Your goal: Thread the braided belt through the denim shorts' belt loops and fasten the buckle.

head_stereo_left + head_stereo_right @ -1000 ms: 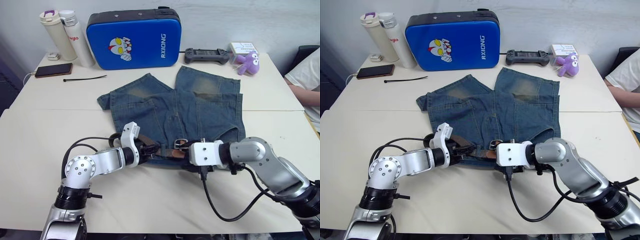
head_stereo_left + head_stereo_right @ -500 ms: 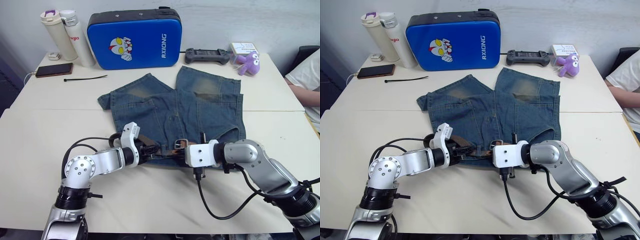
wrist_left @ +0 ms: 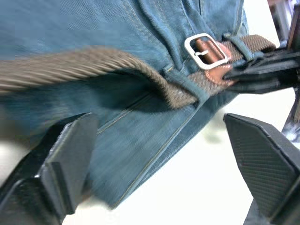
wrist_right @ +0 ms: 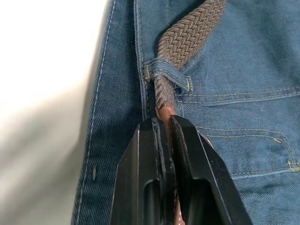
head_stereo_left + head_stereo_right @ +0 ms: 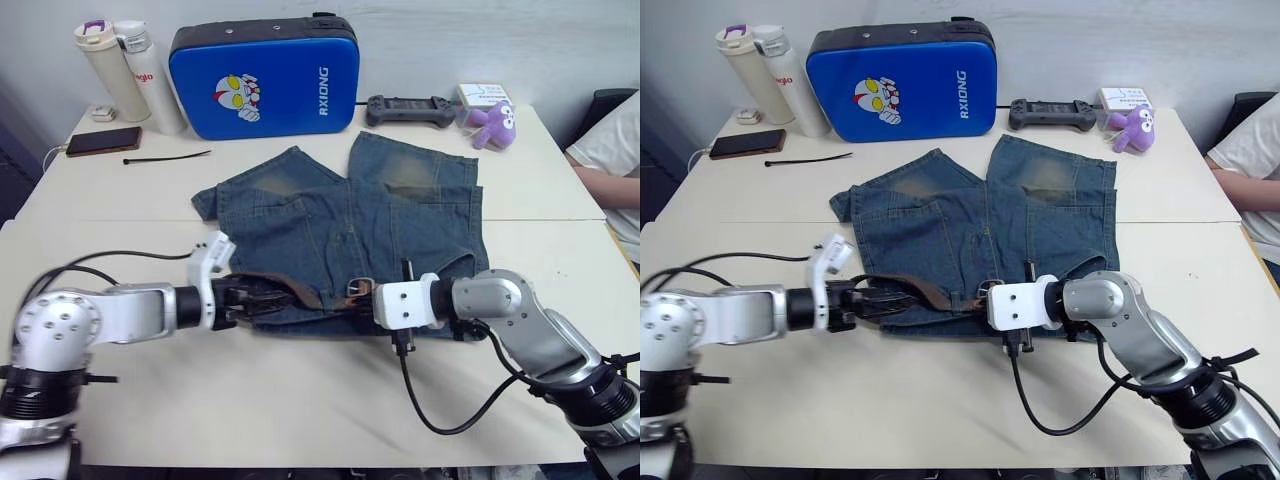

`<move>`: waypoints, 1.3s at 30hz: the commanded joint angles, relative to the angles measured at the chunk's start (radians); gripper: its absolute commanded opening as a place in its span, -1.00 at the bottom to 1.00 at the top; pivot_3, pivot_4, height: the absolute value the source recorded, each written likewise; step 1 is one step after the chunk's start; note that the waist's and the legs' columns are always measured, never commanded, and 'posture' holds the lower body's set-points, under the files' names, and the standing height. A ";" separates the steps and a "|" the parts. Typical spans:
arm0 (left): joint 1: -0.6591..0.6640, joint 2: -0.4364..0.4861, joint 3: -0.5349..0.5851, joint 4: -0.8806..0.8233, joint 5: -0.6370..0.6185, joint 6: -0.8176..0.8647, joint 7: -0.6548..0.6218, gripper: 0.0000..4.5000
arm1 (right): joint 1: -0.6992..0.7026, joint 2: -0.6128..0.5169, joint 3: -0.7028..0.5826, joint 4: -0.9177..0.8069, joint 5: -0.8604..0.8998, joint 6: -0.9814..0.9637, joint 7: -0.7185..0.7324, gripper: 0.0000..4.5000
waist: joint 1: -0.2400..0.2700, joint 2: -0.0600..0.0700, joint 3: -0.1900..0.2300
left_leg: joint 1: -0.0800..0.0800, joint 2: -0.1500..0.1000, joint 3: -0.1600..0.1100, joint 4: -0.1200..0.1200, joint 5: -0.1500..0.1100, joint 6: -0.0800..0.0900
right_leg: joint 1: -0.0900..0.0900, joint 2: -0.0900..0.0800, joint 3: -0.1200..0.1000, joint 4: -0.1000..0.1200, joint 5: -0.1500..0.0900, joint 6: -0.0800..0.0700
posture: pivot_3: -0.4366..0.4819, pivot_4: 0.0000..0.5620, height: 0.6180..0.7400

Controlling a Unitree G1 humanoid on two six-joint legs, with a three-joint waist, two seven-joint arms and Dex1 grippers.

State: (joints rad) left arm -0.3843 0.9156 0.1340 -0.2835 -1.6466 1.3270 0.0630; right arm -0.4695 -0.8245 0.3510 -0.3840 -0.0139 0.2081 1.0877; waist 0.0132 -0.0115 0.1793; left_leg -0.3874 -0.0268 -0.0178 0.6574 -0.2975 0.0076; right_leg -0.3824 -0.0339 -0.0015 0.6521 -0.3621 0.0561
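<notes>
In the frame's middle, the shorts (image 5: pixel 350 225) lie flat. The right tool (image 4: pixel 165 123) is clenched on the belt (image 4: pixel 187 37) just past a loop (image 4: pixel 166 72); the left tool (image 3: pixel 154 154) is released. The tip could slip back out if that pinch loosens.

A pale cream bench (image 5: pixel 120 215), made of two tops joined along a seam running left to right, fills a plain room under even light. A white wall (image 5: pixel 500 40) stands just behind its far edge. At far right, a dark chair back (image 5: pixel 612 100) rises behind a seated person's white sleeve (image 5: pixel 605 150). Dark floor (image 5: pixel 12 170) shows at far left.
</notes>
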 commanded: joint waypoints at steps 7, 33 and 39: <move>-0.019 0.137 0.001 -0.186 0.102 0.012 -0.409 0.99 | -0.093 -0.087 -0.135 0.101 0.079 -0.107 0.118 -1.00 | -0.010 0.000 0.001 | 0.001 -0.001 0.000 -0.005 0.001 0.001 | 0.000 -0.001 0.000 -0.002 0.000 -0.001 | -0.05 -0.47 1.00; -0.070 0.210 -0.015 -0.185 0.420 -0.075 -0.825 0.99 | -0.380 -0.125 -0.164 0.246 0.108 -0.193 0.217 -1.00 | -0.017 0.002 0.003 | -0.004 -0.001 0.003 -0.007 0.002 0.001 | -0.008 -0.001 0.002 0.002 -0.001 -0.001 | -0.05 -0.47 1.00; -0.085 0.202 -0.021 -0.177 0.443 -0.072 -0.845 0.99 | -0.432 -0.151 -0.139 0.386 0.048 -0.326 0.278 -1.00 | -0.017 0.002 0.003 | -0.004 -0.001 0.003 -0.006 0.002 0.001 | -0.009 -0.001 0.002 0.003 -0.001 -0.001 | -0.05 -0.47 1.00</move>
State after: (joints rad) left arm -0.4635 1.1122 0.0979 -0.4575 -1.2114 1.2640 -0.7648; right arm -0.8861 -0.9468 0.2350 -0.0184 0.0432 -0.0850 1.3467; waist -0.0043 -0.0095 0.1827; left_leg -0.3915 -0.0276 -0.0143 0.6510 -0.2956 0.0083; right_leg -0.3912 -0.0349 0.0008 0.6549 -0.3628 0.0547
